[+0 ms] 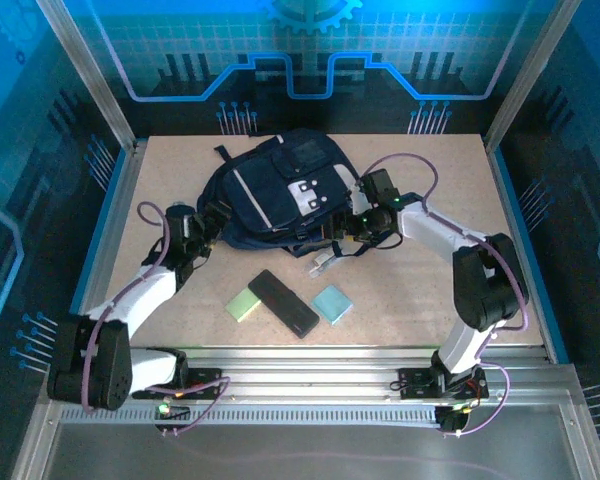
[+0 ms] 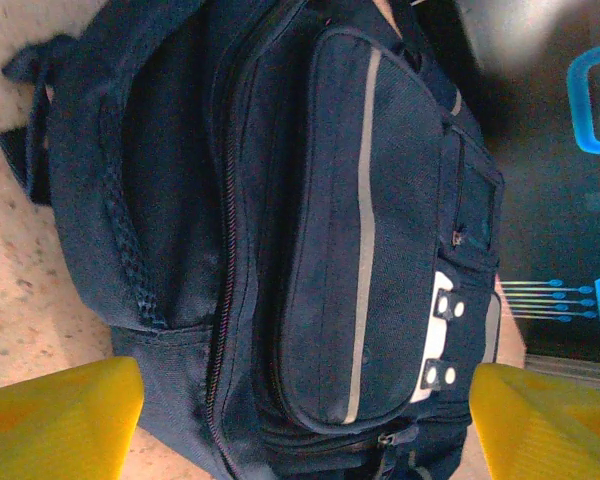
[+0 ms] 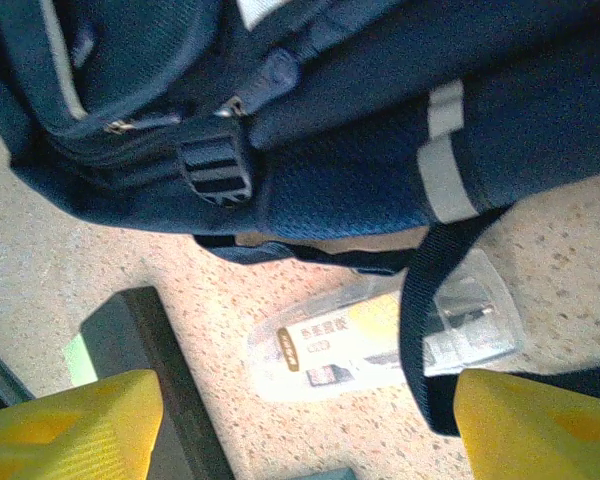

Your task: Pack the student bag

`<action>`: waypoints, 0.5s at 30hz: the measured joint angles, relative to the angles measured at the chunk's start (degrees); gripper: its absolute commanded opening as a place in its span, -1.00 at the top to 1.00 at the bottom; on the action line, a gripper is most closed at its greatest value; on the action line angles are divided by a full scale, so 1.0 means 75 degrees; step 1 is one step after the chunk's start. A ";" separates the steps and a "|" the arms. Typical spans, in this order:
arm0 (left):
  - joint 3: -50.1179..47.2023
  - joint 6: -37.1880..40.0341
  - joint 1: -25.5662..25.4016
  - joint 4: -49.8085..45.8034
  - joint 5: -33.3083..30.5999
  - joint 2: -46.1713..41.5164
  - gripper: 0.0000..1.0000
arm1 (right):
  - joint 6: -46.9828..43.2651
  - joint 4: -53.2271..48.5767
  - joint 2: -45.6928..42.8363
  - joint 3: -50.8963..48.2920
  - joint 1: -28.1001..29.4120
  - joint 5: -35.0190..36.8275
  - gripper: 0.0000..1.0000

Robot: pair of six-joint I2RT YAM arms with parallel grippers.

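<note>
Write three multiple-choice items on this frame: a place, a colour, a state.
1. The stripe on the student bag is: A. red B. pale grey C. yellow
2. The black case lies: A. on the bag B. behind the bag C. between the green block and the pale blue block
3. The left claw and right claw are: A. both open B. both shut C. one shut on a strap

B: the left wrist view shows a grey line down the front pocket.
C: the blocks flank the case in the top view.
A: each pair of yellow fingers stands wide apart, gripping nothing.
</note>
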 measured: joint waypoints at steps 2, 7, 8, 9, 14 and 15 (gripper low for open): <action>0.0189 0.0315 0.0000 -0.0356 -0.0029 -0.0134 -0.70 | 0.0128 0.0125 0.0020 0.0087 0.0125 -0.0035 -0.53; 0.0892 0.0845 -0.0055 -0.0807 0.0099 0.0058 -0.68 | 0.0510 0.0507 0.0629 0.1070 0.0638 -0.0149 -0.52; 0.1026 0.0898 -0.0096 -0.0804 0.0140 0.0178 -0.68 | 0.0609 0.0632 0.0796 0.1262 0.0723 -0.0189 -0.52; 0.1160 0.0933 -0.0154 -0.0755 0.0219 0.0338 -0.68 | 0.0720 0.0790 0.0979 0.1440 0.0807 -0.0245 -0.52; 0.1352 0.0927 -0.0399 -0.0364 0.0662 0.1250 -0.67 | 0.1422 0.1591 0.1912 0.1990 0.1247 -0.0402 -0.52; 0.1355 0.0924 -0.0425 -0.0318 0.0766 0.1469 -0.67 | 0.1582 0.1769 0.2087 0.2014 0.1338 -0.0425 -0.52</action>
